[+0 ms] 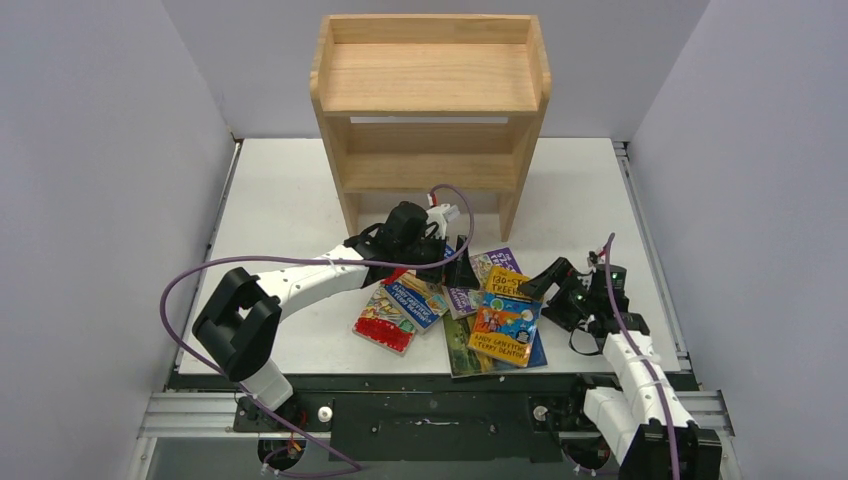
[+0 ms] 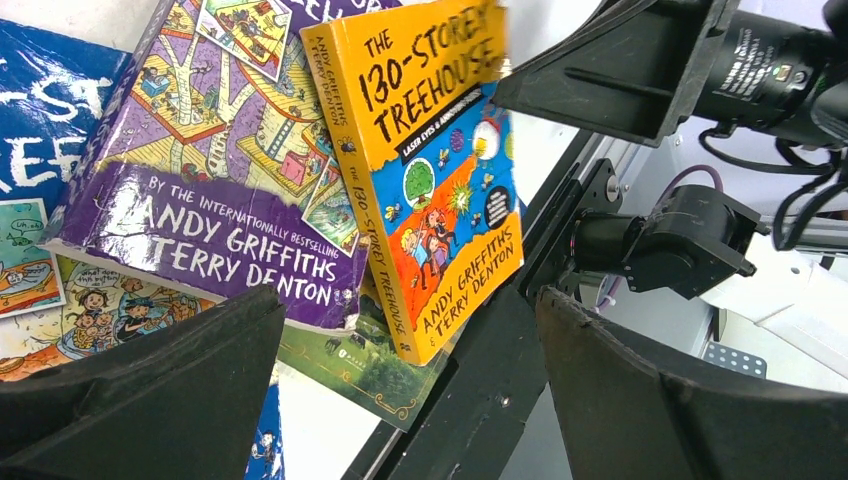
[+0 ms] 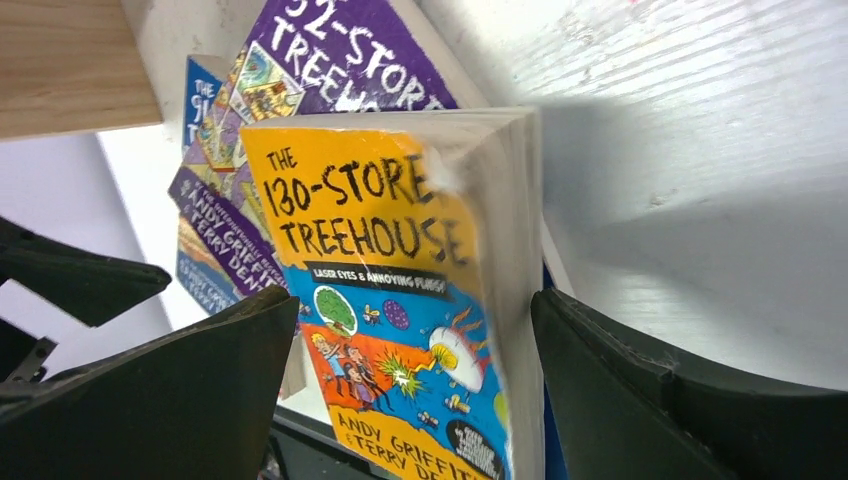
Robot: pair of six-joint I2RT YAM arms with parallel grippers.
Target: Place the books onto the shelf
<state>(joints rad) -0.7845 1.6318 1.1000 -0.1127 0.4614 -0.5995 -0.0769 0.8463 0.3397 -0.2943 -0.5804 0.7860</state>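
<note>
Six thin, glossy illustrated paperbacks (image 1: pixel 450 310) lie in an overlapping heap on the white table (image 1: pixel 280 200), toward its near edge and right of the middle. They are in front of the light natural-wood bookcase (image 1: pixel 430 80), which has a rimmed top, one inner shelf and solid side panels and stands at the middle of the far edge. Uppermost is the yellow-orange book (image 1: pixel 505 315), tilted on the others. The purple book (image 1: pixel 478 272), scuffed white along its lower edge, lies beneath its far-left corner. Left of these lie a blue book (image 1: pixel 422 296) and a red-bordered book (image 1: pixel 383 326). A green landscape-cover book (image 1: pixel 462 352) shows at the bottom of the heap, nearest the near edge.

The black left gripper (image 1: pixel 448 262) hangs over the far side of the heap, above the purple book, its broad matte fingers (image 2: pixel 150 400) spread wide and holding nothing. The black right gripper (image 1: pixel 548 287) sits just beside the yellow-orange book's right edge, equally wide apart and empty. In its wrist view the book's white page block lies between the fingers; whether either touches it cannot be told.

The yellow-orange cover reads "THE 130-STOREY TREEHOUSE", "LASER EYES & ANNOYING FLIES!" and "ANDY GRIFFITHS & TERRY DENTON". The purple cover reads "BY THE INTERNATIONALLY BESTSELLING ANDY GRIFFITHS & TERRY DENTON".
</note>
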